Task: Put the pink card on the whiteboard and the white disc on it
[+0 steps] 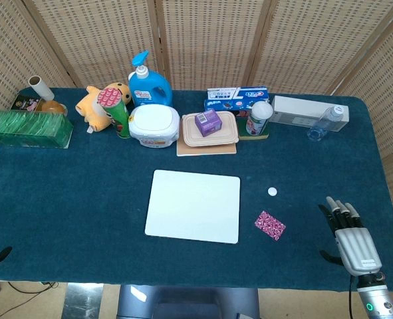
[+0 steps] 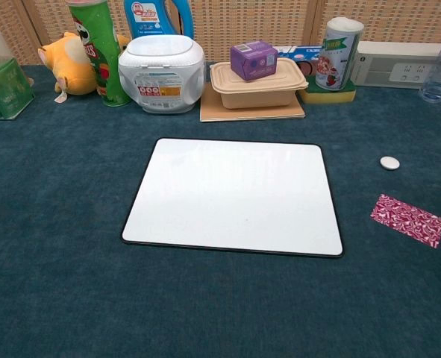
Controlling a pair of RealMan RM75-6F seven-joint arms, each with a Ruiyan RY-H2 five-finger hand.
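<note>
Fingers (image 1: 339, 207) of the right hand (image 1: 350, 234) lie spread and released, grasping nothing, near the worktop's (image 1: 83, 186) front right corner. Left hand: barely visible, state undeterminable. Nothing is done: one flat white whiteboard (image 2: 233, 194) sits bare mid-worktop; one patterned pink card (image 2: 407, 219) and one small white disc (image 2: 389, 162) lie apart, toward its right edge.

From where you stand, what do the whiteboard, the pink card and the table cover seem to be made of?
Whiteboard: smooth, glossy coated panel, faint sheen, thin dark rim. Pink card: flat, thin, probably printed paper or card, patterned. Table cover: dark teal, matte, fuzzy, likely felt or short-pile fabric.
</note>
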